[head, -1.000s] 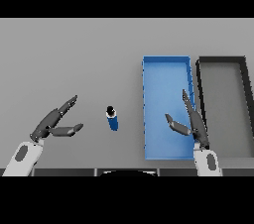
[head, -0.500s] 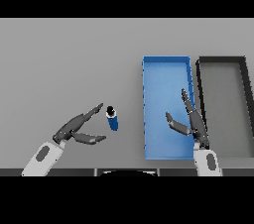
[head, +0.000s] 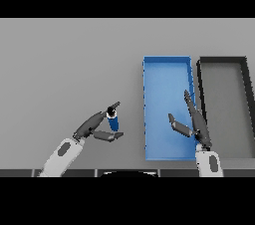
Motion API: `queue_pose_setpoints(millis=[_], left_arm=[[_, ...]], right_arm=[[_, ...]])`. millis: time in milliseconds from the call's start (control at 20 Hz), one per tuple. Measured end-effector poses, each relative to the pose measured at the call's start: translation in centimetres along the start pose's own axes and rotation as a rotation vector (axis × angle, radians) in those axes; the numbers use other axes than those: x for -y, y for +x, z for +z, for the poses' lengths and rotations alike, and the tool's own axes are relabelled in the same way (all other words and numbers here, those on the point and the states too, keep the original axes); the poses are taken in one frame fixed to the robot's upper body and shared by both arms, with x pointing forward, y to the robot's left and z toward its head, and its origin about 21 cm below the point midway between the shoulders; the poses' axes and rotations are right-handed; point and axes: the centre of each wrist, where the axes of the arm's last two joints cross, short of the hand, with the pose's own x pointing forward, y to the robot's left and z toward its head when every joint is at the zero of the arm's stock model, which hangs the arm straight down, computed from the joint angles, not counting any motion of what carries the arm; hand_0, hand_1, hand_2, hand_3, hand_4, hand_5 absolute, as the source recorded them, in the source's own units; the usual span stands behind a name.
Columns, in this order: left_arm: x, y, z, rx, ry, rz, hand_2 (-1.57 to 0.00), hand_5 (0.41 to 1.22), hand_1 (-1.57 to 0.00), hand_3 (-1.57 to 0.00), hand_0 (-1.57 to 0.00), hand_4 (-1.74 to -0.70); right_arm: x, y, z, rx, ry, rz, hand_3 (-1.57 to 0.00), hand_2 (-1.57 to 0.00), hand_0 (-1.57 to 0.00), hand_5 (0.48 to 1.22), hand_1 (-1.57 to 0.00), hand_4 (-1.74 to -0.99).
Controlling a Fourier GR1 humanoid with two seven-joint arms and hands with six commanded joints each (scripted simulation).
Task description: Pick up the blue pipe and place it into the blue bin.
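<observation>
Blue pipe (head: 113, 121) stands upright on the grey counter (head: 69, 64), left of the blue bin (head: 167, 69) and apart from it. Left hand (head: 92, 127) is right at the pipe, fingers (head: 113, 106) straight and spread, one behind the pipe's top, thumb just below its base; not closed on it. Right hand (head: 195, 122) sits over the blue bin's right half, fingers straight, holding nothing. Dark bin (head: 223, 62) lies just right of the blue bin.
</observation>
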Motion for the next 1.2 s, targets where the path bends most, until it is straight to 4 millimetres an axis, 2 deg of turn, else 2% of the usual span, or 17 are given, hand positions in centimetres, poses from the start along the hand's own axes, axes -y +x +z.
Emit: queue_pose_setpoints(millis=[100, 250, 300, 350, 400, 450, 550, 650, 750, 850, 1200], left_arm=[[0.1, -0.5, -0.7, -0.006, 0.004, -0.035, 0.0, 0.491, 0.0, 0.0, 0.0, -1.16], [1.2, -0.3, -2.3, 0.019, -0.017, 0.027, -0.02, 0.536, 0.0, -0.02, 0.0, -1.22], [1.2, -0.3, -2.0, 0.048, -0.022, 0.06, -0.08, 0.566, 0.0, -0.07, 0.0, -1.24], [1.3, -0.3, -2.3, 0.042, -0.025, 0.079, -0.21, 0.607, -0.09, -0.2, 0.0, -1.28], [1.9, -0.2, -2.6, 0.041, -0.028, 0.092, -0.39, 0.73, -0.25, -0.47, -0.09, -1.31], [1.8, -0.2, -2.6, 0.044, -0.026, 0.113, -0.63, 0.828, -0.5, -0.69, -0.34, -1.39], [2.5, -0.4, -2.8, 0.044, -0.015, 0.162, -0.97, 0.969, -0.89, -0.98, -0.78, -1.51], [2.7, -0.5, -2.7, 0.053, -0.024, 0.179, -1.18, 1.06, -1.13, -1.18, -1.07, -1.59], [3.0, -0.3, -2.9, 0.059, -0.025, 0.16, -1.32, 1.118, -1.29, -1.31, -1.25, -1.64], [3.1, -0.3, -2.7, 0.075, -0.019, 0.14, -1.41, 1.155, -1.39, -1.38, -1.36, -1.67], [3.7, 3.6, -3.8, 0.278, -0.036, 0.138, -1.54, 1.207, -1.53, -1.45, -1.53, -1.72]], right_arm=[[-0.2, -0.2, 0.3, -0.01, 0.002, -0.013, 0.0, 0.0, 0.0, 0.665, 0.0, -1.323], [-0.4, 0.0, 0.2, -0.022, 0.0, -0.011, 0.0, 0.0, 0.0, 0.664, 0.0, -1.321], [-0.1, 0.1, 0.1, -0.017, -0.005, -0.01, 0.0, 0.0, 0.0, 0.664, 0.0, -1.322], [-0.2, 0.0, 0.1, -0.022, 0.0, -0.013, 0.0, 0.0, 0.0, 0.664, 0.0, -1.32], [0.0, -0.1, 0.3, -0.01, -0.005, -0.014, 0.0, 0.0, 0.0, 0.663, 0.0, -1.319], [-0.1, -0.2, 0.1, -0.013, -0.003, -0.016, 0.0, 0.0, 0.0, 0.666, 0.0, -1.322], [-0.3, -0.1, 0.3, -0.003, -0.003, -0.009, 0.0, 0.0, 0.0, 0.665, 0.0, -1.313], [-0.3, 0.1, 0.0, -0.012, -0.005, 0.0, 0.0, 0.0, 0.0, 0.665, 0.0, -1.31], [0.1, 0.1, -0.4, -0.014, -0.011, 0.003, 0.0, 0.0, 0.0, 0.666, 0.0, -1.302], [-0.1, 0.0, -0.4, -0.015, 0.0, 0.013, 0.0, 0.0, 0.0, 0.664, 0.0, -1.288], [-0.2, -0.1, -0.4, -0.011, 0.0, 0.024, 0.0, 0.0, 0.0, 0.666, 0.0, -1.275]])
